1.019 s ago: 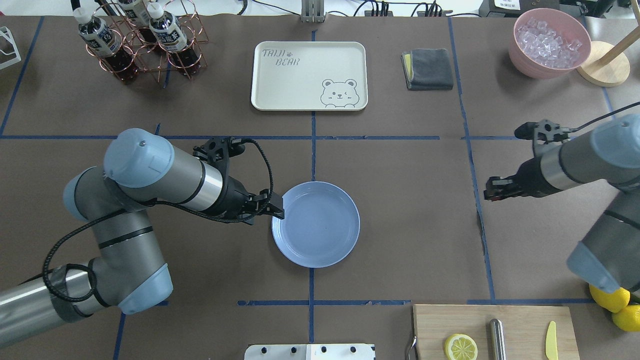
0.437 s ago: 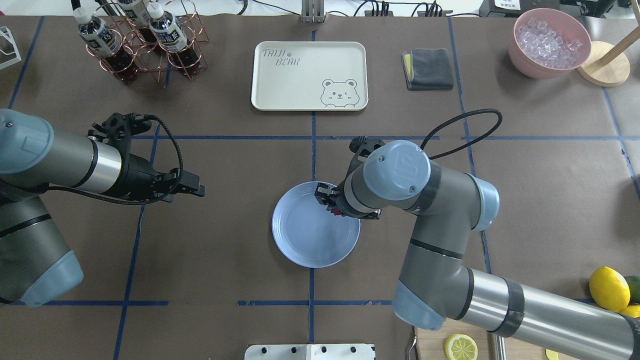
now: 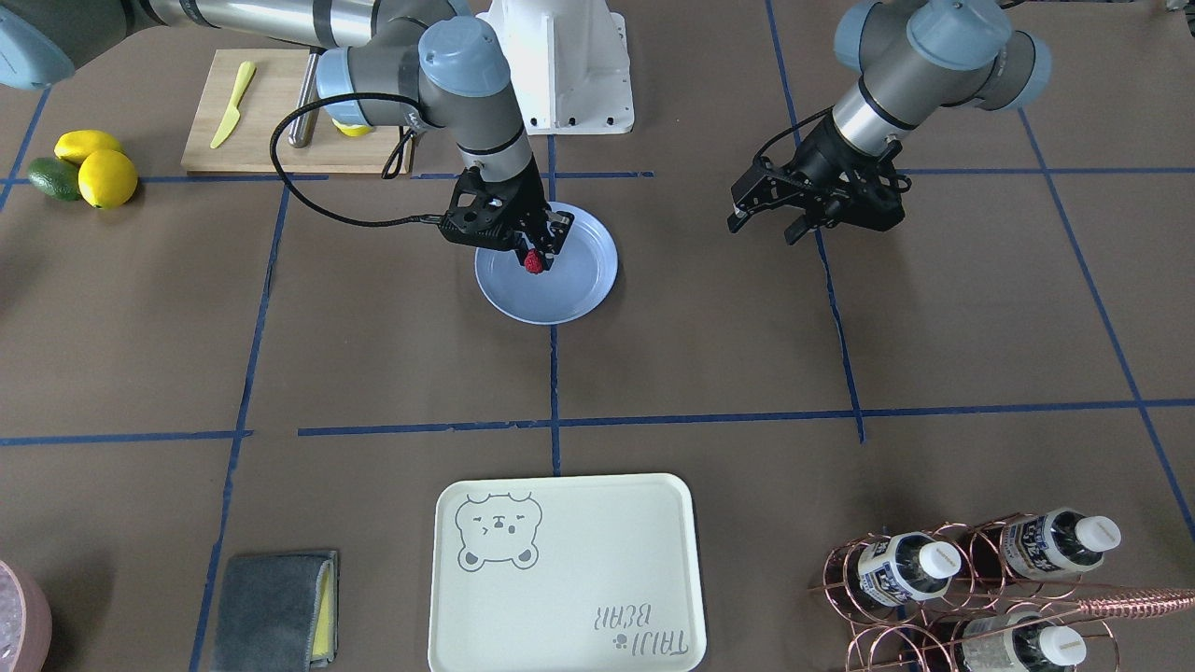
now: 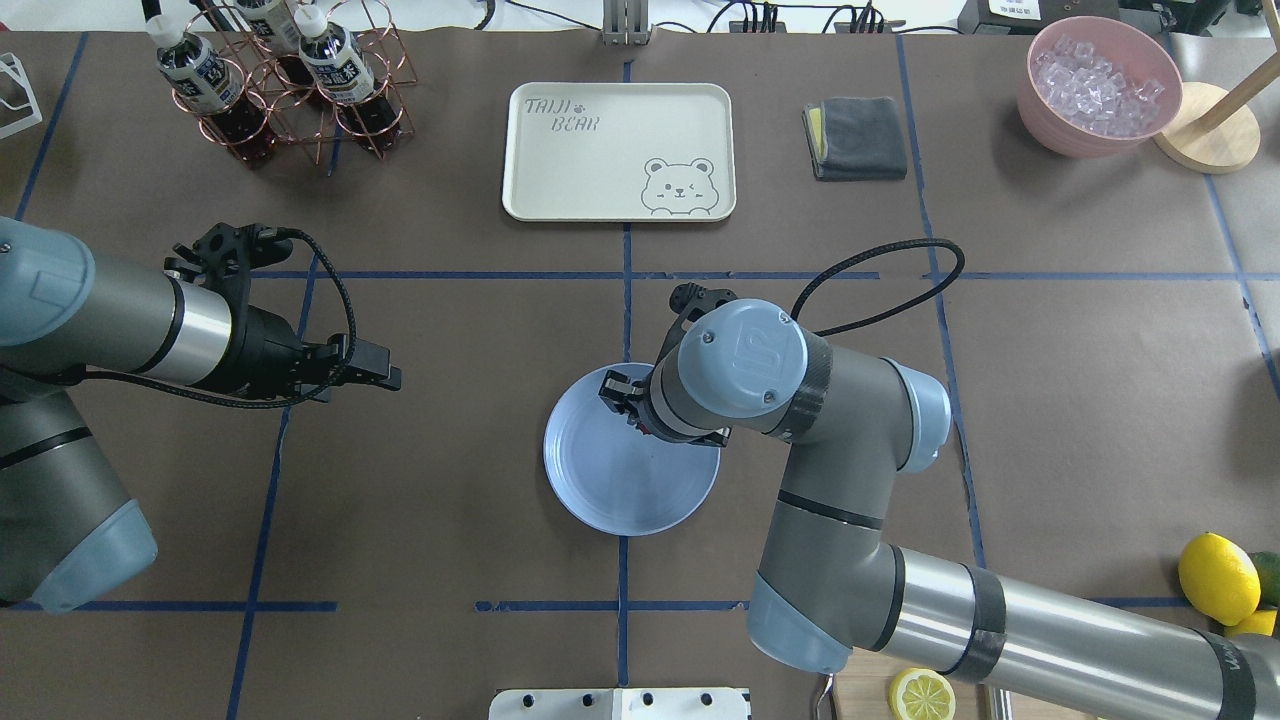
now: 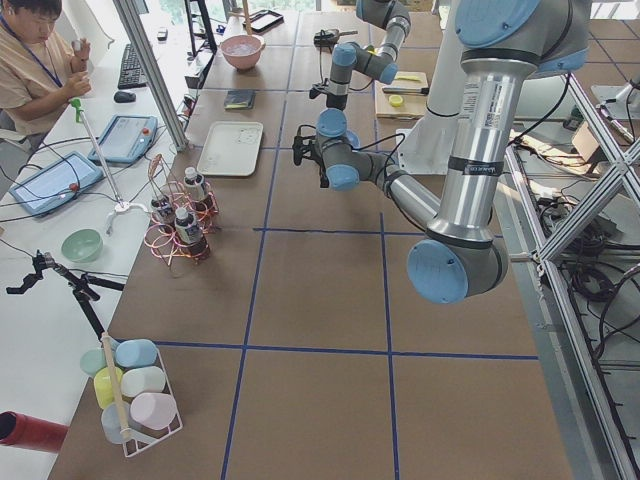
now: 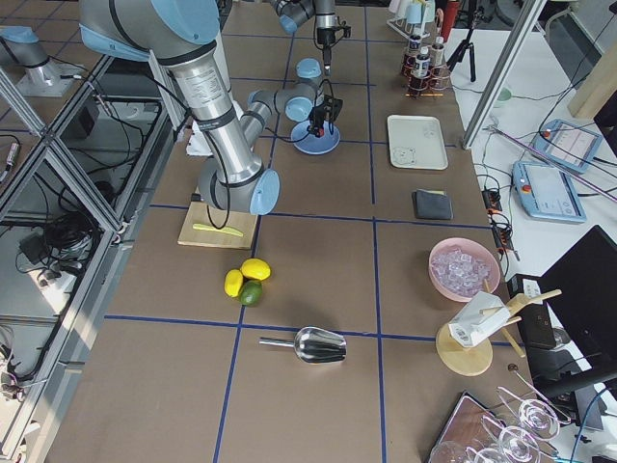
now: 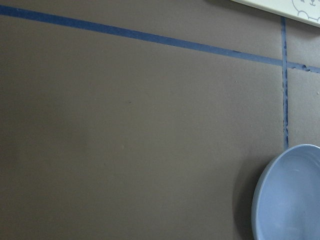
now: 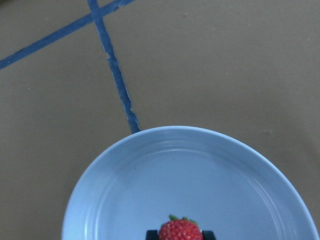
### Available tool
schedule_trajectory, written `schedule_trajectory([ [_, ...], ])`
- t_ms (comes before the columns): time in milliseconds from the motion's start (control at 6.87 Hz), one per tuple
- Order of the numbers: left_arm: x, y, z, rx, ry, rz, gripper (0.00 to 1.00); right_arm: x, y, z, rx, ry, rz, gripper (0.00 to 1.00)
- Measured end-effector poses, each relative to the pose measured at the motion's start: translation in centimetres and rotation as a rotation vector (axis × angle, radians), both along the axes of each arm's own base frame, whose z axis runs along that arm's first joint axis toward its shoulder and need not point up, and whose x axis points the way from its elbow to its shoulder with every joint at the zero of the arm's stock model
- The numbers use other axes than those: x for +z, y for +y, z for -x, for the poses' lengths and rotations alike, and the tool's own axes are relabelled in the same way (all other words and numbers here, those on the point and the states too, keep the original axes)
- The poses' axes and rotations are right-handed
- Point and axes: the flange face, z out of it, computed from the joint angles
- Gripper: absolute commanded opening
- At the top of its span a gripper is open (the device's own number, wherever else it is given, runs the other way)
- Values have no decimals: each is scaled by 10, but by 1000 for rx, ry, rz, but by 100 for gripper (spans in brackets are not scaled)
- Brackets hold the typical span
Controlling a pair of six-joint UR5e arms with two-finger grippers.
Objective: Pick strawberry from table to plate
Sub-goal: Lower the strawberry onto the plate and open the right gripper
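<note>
The small red strawberry (image 3: pixel 534 261) hangs just above the light-blue plate (image 3: pixel 581 280), with my right gripper (image 3: pixel 535 252) shut on it. In the right wrist view the strawberry (image 8: pixel 180 230) sits between the two black fingertips (image 8: pixel 151 233), over the plate (image 8: pixel 150 180). From overhead, the right wrist covers the berry above the plate's (image 4: pixel 600 480) far right part. My left gripper (image 4: pixel 386 377) is open and holds nothing, well to the left of the plate over the brown table (image 4: pixel 450 500). The left wrist view catches the plate's (image 7: pixel 295 200) edge.
A cream bear tray (image 4: pixel 618 150), a copper rack of bottles (image 4: pixel 280 80), a grey cloth (image 4: pixel 856 138) and a pink bowl of ice (image 4: pixel 1098 85) line the far side. Lemons (image 4: pixel 1217 577) and a cutting board with a lemon half (image 4: pixel 921 693) lie at the near right.
My left gripper has drawn back to the left, away from the plate's rim. The right arm has swung in from the right and now holds the strawberry over the plate.
</note>
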Motion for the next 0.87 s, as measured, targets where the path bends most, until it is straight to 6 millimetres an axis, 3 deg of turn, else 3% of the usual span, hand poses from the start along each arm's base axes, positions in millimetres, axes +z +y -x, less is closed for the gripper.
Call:
schedule_trajectory([
  [437, 0, 0, 0, -1, 0, 0, 95, 3, 5, 17, -21, 17, 1, 0],
  [728, 0, 0, 0, -1, -1, 1, 95, 4, 8, 20, -27, 21, 1, 23],
  [874, 1, 0, 0, -1, -2, 2, 97, 4, 8, 20, -29, 21, 1, 47],
])
